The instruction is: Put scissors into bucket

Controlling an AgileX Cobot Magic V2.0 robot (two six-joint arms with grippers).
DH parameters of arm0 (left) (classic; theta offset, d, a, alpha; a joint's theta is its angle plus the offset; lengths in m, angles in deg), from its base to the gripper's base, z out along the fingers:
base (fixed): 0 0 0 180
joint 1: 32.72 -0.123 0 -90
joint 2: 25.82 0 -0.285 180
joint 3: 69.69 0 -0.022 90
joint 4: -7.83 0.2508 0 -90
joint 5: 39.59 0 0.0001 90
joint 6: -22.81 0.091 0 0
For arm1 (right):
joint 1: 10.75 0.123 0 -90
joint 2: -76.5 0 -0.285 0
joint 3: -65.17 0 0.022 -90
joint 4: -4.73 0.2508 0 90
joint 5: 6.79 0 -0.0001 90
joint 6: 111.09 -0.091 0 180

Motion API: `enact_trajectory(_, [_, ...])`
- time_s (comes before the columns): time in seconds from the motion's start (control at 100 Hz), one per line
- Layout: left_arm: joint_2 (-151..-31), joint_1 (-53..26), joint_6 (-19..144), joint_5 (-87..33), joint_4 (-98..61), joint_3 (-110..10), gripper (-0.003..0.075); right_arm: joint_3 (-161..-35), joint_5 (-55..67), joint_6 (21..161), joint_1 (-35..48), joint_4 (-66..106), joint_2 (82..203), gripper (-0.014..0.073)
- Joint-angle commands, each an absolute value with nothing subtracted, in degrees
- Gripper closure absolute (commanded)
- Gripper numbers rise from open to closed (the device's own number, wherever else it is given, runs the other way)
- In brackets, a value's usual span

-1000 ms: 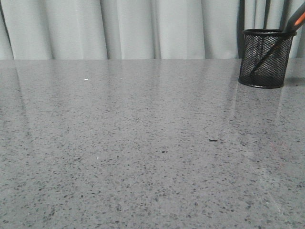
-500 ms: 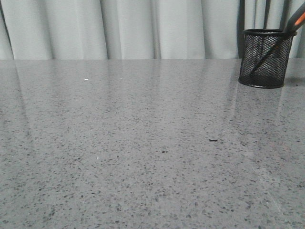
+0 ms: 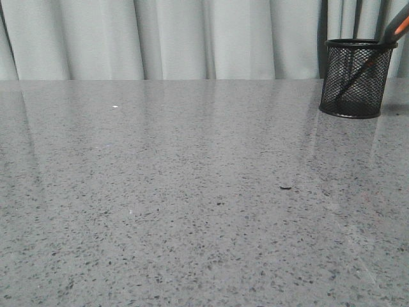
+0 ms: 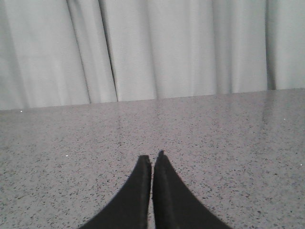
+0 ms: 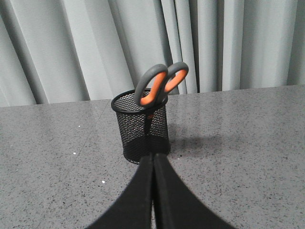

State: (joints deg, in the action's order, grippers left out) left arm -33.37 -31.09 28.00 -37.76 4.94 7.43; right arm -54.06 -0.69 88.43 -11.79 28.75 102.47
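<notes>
The scissors (image 5: 159, 85) stand blades-down inside the bucket (image 5: 143, 129), their handles leaning out over its rim, so the task looks done. The right gripper (image 5: 153, 157) sits well back from the bucket with its jaws pressed together on nothing. The left gripper (image 4: 152, 160), jaws likewise together and empty, hangs over bare tabletop (image 3: 192, 192), with the bucket nowhere in its view.

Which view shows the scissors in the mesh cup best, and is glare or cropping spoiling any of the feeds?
Right wrist view: sharp and evenly lit, the grey-and-orange-handled scissors stand in the black wire-mesh cup, soft shadow beside it. Front view: the cup sits at the frame edge, handles cropped, curtain reflections streaking the glossy speckled table. Left wrist view: only table and curtain, slightly soft.
</notes>
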Motion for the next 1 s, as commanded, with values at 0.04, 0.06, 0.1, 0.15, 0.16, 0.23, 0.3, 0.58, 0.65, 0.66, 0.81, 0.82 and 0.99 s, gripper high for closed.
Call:
enact_trajectory(0.04, [-31.9, -31.2, 27.4, -41.8, 4.1, 8.5, 0.0741, -55.5, -4.8, 88.8, -12.1, 28.9, 102.6, 0.0662])
enact_trajectory(0.06, [-31.9, -31.2, 27.4, -41.8, 4.1, 8.5, 0.0741, -55.5, -4.8, 88.8, -12.1, 28.9, 102.6, 0.0662])
enact_trajectory(0.1, [-31.9, -31.2, 27.4, -41.9, 4.1, 8.5, 0.0741, -55.5, -4.8, 88.8, -12.1, 28.9, 102.6, 0.0662])
enact_trajectory(0.15, [-31.9, -31.2, 27.4, -42.0, 4.1, 8.5, 0.0741, -55.5, -4.8, 88.8, -12.1, 28.9, 102.6, 0.0662])
enact_trajectory(0.16, [-31.9, -31.2, 27.4, -42.0, 4.1, 8.5, 0.0741, -55.5, -4.8, 88.8, -12.1, 28.9, 102.6, 0.0662])
enact_trajectory(0.23, [-31.9, -31.2, 27.4, -42.0, 4.1, 8.5, 0.0741, -55.5, -4.8, 88.8, -12.1, 28.9, 102.6, 0.0662])
enact_trajectory(0.3, [-31.9, -31.2, 27.4, -42.0, 4.1, 8.5, 0.0741, -55.5, -4.8, 88.8, -12.1, 28.9, 102.6, 0.0662])
enact_trajectory(0.58, [-31.9, -31.2, 27.4, -42.0, 4.1, 8.5, 0.0741, -55.5, -4.8, 88.8, -12.1, 28.9, 102.6, 0.0662])
enact_trajectory(0.65, [-31.9, -31.2, 27.4, -42.0, 4.1, 8.5, 0.0741, -55.5, -4.8, 88.8, -12.1, 28.9, 102.6, 0.0662])
enact_trajectory(0.66, [-31.9, -31.2, 27.4, -42.0, 4.1, 8.5, 0.0741, -55.5, -4.8, 88.8, -12.1, 28.9, 102.6, 0.0662])
enact_trajectory(0.81, [-31.9, -31.2, 27.4, -42.0, 4.1, 8.5, 0.0741, -55.5, -4.8, 88.8, -12.1, 28.9, 102.6, 0.0662])
enact_trajectory(0.82, [-31.9, -31.2, 27.4, -42.0, 4.1, 8.5, 0.0741, -55.5, -4.8, 88.8, -12.1, 28.9, 102.6, 0.0662])
enact_trajectory(0.99, [-31.9, -31.2, 27.4, -42.0, 4.1, 8.5, 0.0741, -55.5, -4.4, 88.8, -12.1, 25.8, 102.6, 0.0662])
